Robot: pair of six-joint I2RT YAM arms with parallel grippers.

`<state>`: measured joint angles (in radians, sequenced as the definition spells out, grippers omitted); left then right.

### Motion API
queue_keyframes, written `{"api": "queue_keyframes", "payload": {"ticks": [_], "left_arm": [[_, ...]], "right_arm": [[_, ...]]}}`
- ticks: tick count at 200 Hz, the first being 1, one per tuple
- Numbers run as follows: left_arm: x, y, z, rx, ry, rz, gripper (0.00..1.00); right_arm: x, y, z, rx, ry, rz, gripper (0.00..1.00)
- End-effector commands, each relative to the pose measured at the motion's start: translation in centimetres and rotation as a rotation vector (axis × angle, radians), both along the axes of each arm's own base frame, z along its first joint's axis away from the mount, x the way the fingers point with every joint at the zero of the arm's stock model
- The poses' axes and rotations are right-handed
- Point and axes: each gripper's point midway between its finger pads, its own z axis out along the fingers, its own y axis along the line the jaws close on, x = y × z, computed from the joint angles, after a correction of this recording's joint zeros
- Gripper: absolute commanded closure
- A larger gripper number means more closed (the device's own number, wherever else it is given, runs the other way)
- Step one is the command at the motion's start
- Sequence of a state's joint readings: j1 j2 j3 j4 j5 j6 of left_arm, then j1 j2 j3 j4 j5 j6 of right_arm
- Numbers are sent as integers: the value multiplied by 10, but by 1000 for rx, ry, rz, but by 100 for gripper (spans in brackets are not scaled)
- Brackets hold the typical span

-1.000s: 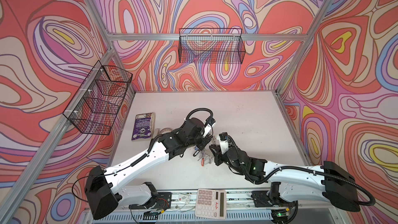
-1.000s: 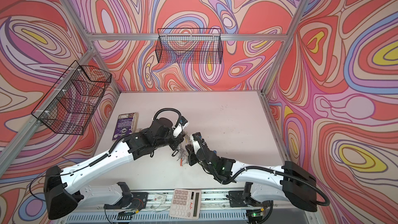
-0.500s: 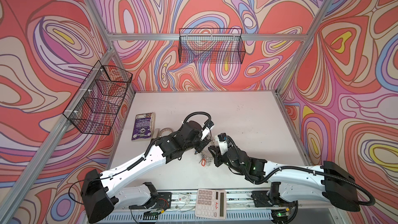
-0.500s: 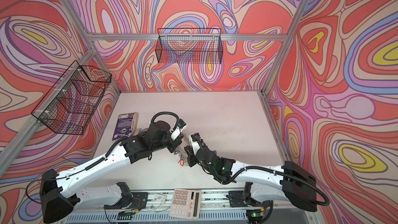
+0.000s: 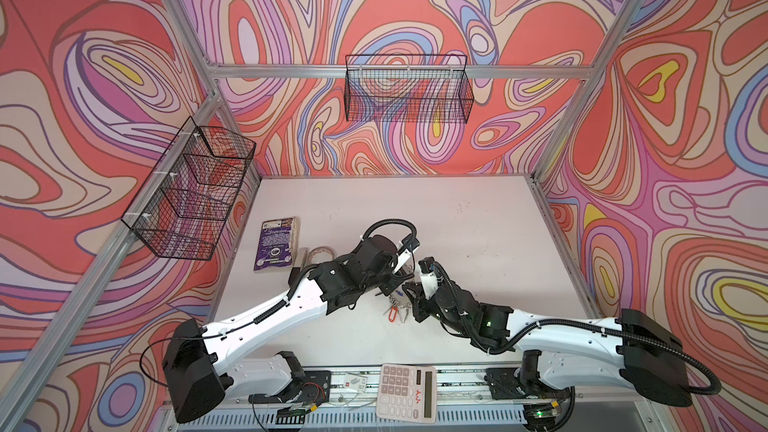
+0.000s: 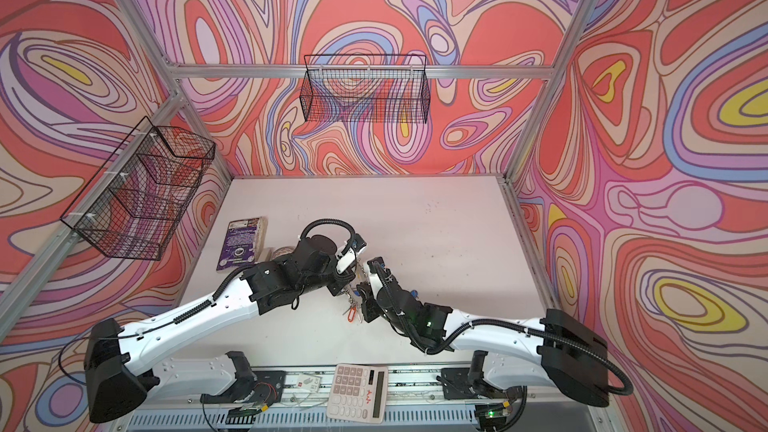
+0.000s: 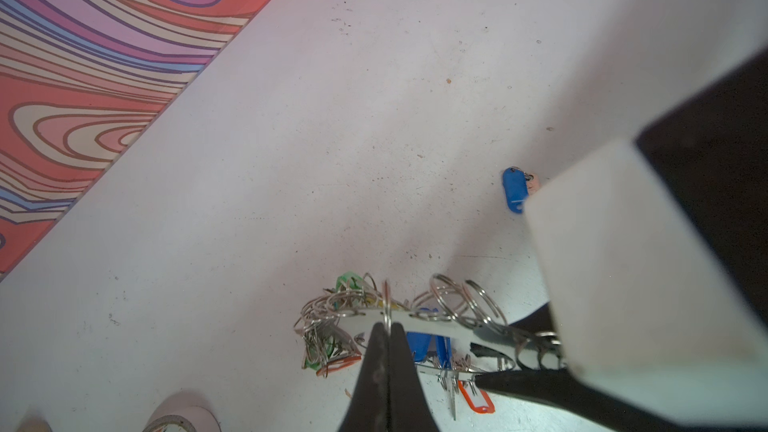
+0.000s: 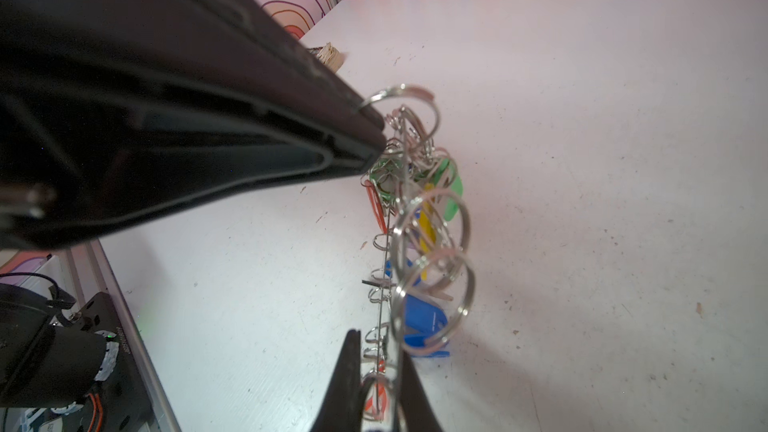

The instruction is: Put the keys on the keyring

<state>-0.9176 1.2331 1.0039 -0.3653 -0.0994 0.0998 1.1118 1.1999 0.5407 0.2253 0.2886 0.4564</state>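
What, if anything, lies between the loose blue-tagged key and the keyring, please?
Nothing visible: only bare table separates the blue-tagged key from the keyring; the right arm's white housing partly hides the key in the left wrist view.

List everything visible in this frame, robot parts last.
table: one, white, cell floor
keyring: one, grey metal, held on edge at table middle
tagged keys: count unclear; green, yellow, blue, red tags, bunched on the keyring
loose tag: one, blue, on the table apart from the bunch
book: one, purple, table's left side
tape roll: one, translucent, beside the book
calculator: one, pink, front rail
wire baskets: two, black, left and back walls
left gripper: one, black, shut on a split ring at the keyring's rim
right gripper: one, black, shut on the keyring's edge
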Motion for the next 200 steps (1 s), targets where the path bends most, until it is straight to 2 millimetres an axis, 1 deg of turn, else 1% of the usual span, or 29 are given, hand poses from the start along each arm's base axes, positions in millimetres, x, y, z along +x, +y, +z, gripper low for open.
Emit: {"api": "queue_keyframes", "payload": {"ticks": [1,11,20,42,62,89,116,147,154,156,162,175,200], "left_arm": [[6,-16,33,-176,-66,29,100],[6,-18,34,-236,-70,43,100],[8,-19,39,-296,-91,59,100],[15,-18,47,-380,-136,105,100],[18,-20,47,-432,-150,117,100],[20,-18,39,-514,-183,135,100],[18,-13,45,-616,-254,132,100],[13,-17,57,-714,-325,82,100],[13,-18,64,-747,-344,74,100],[12,-17,53,-731,-334,76,100],[11,-16,50,-740,-339,74,100],[10,-18,53,-771,-358,57,100],[7,-17,57,-820,-388,45,100]], "right_arm": [[1,5,6,19,0,14,100],[-1,6,7,33,0,25,100],[-2,7,8,38,-1,31,100],[-6,10,11,45,-4,61,100],[-8,11,13,49,-4,76,100],[-12,9,22,87,-16,91,100],[-16,0,31,104,-39,92,100],[-21,-5,43,120,-59,113,86],[-23,-5,44,118,-58,123,82],[-23,-5,44,118,-59,125,81],[-24,-5,45,115,-56,132,78],[-26,-5,47,126,-49,152,71],[-24,-12,54,173,-35,185,58]]}}
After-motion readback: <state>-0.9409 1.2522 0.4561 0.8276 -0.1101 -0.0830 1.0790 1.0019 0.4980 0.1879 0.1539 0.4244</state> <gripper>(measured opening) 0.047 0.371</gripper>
